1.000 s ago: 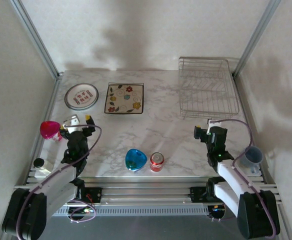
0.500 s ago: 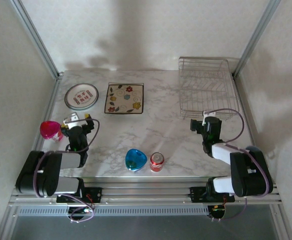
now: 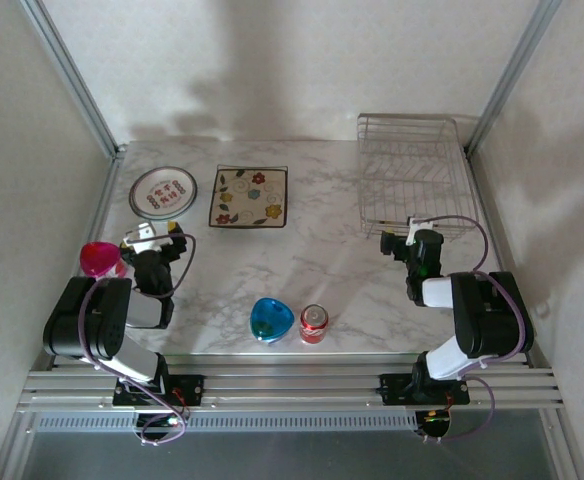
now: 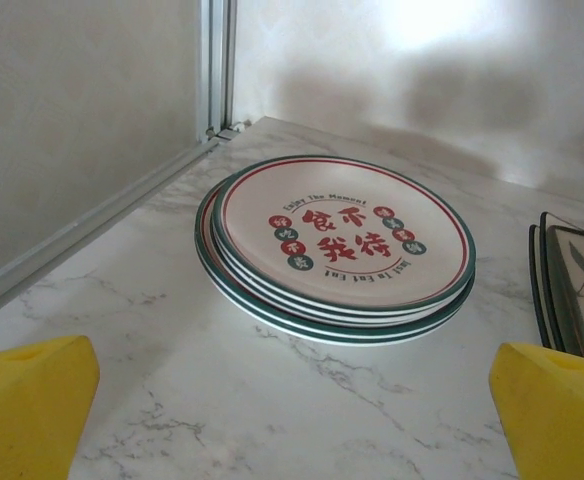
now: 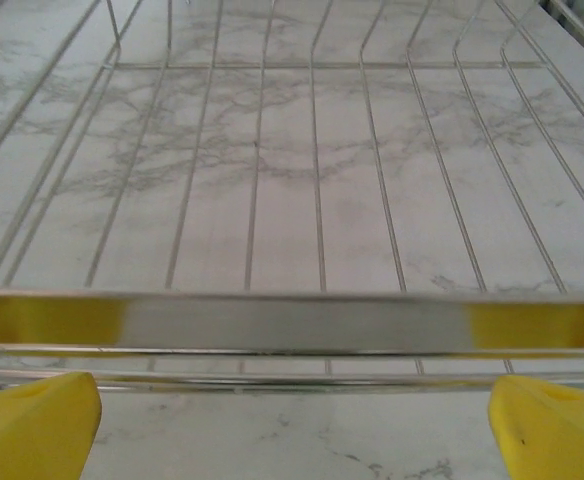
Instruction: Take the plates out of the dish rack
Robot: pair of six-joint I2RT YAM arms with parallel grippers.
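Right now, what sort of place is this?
Probably a robot test cell staged as a kitchen counter: a marble-look table boxed in by white panels, a wire dish rack, and stacked round plates.

The dish rack (image 3: 412, 185) stands at the far right of the table (image 3: 322, 270). At the far left, the round plates (image 3: 162, 192) lie stacked on the table. The square plates (image 3: 249, 196) lie stacked just to their right, not touching them. My left claw (image 3: 154, 240) sits on the near side of the round stack, with the side bowl (image 3: 99, 259) just left of it at the table's left edge. My right claw (image 3: 402, 238) sits just before the rack's near wall. At the near edge, between my arms, the middle bowl (image 3: 271, 319) lies just left of the can (image 3: 314, 323), which stands upright.
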